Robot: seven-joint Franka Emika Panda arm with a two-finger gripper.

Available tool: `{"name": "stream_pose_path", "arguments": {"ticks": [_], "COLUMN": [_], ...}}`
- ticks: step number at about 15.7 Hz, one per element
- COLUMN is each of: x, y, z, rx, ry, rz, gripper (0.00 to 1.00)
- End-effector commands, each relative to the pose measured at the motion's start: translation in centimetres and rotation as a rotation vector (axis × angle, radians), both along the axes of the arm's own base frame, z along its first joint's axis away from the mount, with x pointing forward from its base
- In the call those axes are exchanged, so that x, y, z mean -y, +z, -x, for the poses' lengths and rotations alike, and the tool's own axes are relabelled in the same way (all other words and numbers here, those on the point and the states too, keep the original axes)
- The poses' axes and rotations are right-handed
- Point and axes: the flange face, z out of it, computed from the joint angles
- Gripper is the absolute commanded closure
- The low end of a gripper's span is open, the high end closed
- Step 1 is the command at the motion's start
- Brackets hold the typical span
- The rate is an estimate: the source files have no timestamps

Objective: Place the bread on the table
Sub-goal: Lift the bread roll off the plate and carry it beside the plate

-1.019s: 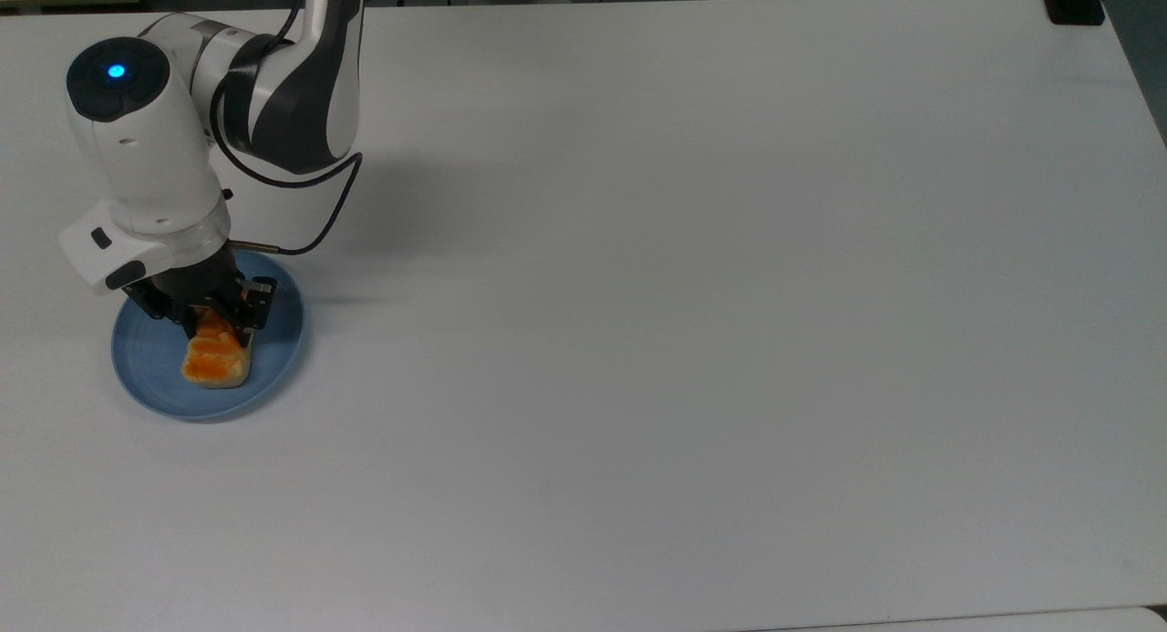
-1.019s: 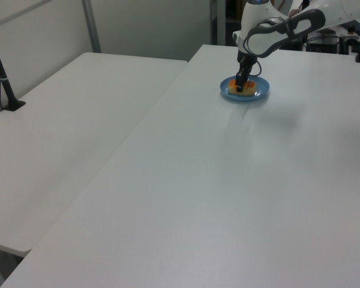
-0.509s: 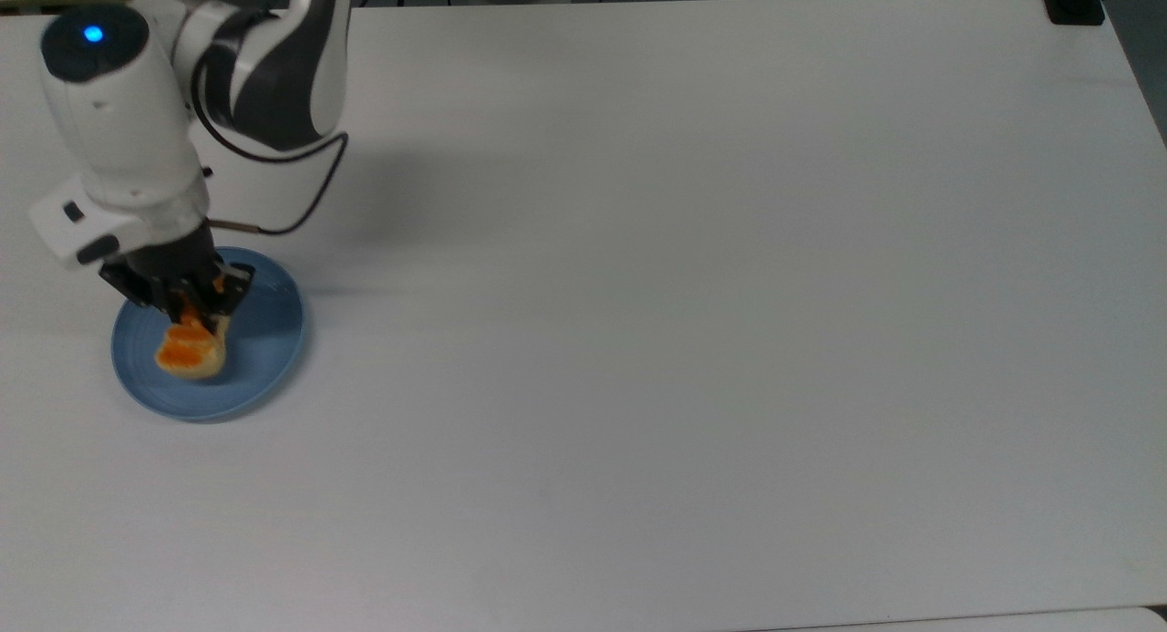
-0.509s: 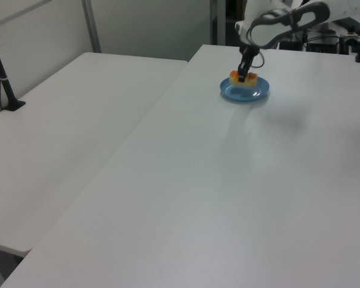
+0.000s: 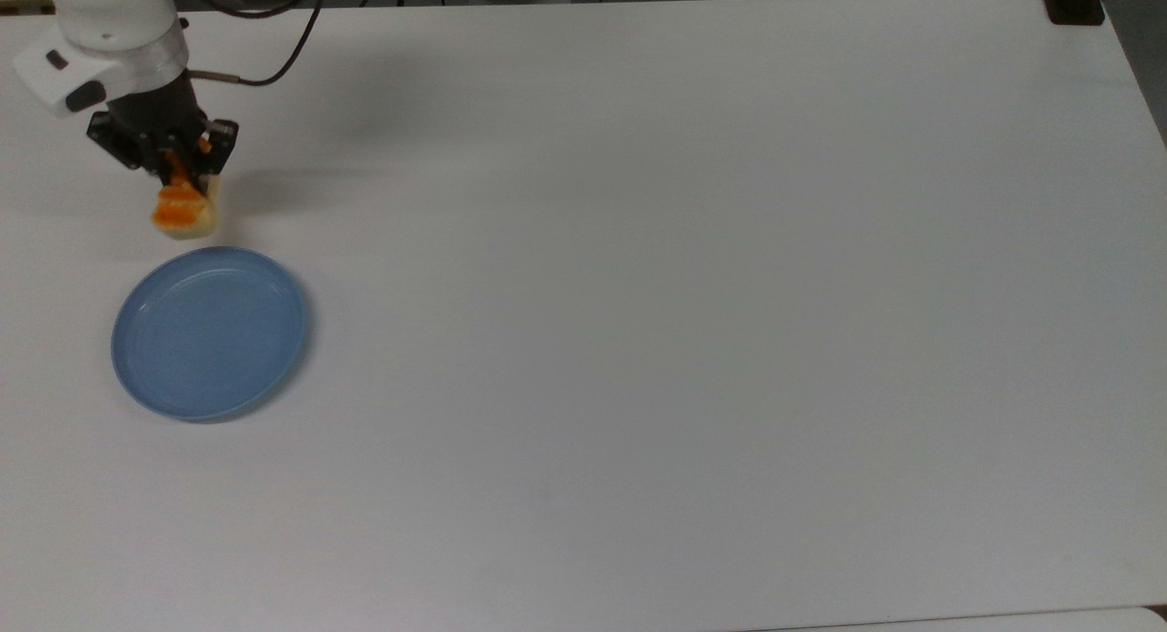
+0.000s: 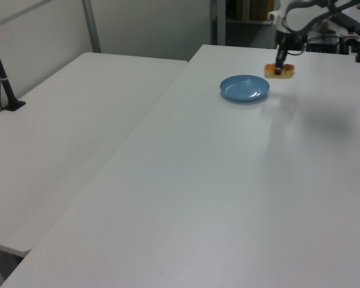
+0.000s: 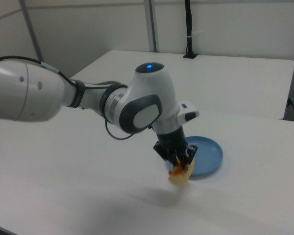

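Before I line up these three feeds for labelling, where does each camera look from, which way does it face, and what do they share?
Top view: overhead, facing down on the table; wrist and gripper at upper left.
Left view: raised, off a table corner, looking along it; the arm at the far end.
Right view: low, beside the arm, facing the blue plate; the whole forearm shows.
All three share the plate and the gripped bread.
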Motion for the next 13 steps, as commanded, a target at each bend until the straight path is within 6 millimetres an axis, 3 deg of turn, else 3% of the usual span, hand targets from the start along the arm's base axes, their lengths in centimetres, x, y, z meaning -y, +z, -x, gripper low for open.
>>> {"name": "stream_pose_path", "arguments": {"ticks": [1, 5, 7, 9, 13], "x": [-1.5, -0.7, -0.7, -0.8, -1.3], "y": [-3.1, -4.9, -5.3, -5.4, -4.2], "z": [4.1, 5.1, 5.1, 5.1, 4.3], "rx": [0.022, 0.018, 0.01, 0.001, -0.032], "ry": [0.022, 0.007, 0.009, 0.008, 0.008], "rz": [-0.011, -0.012, -0.014, -0.017, -0.031], "gripper": [0.72, 0.63, 0.44, 0.01, 0.0]}}
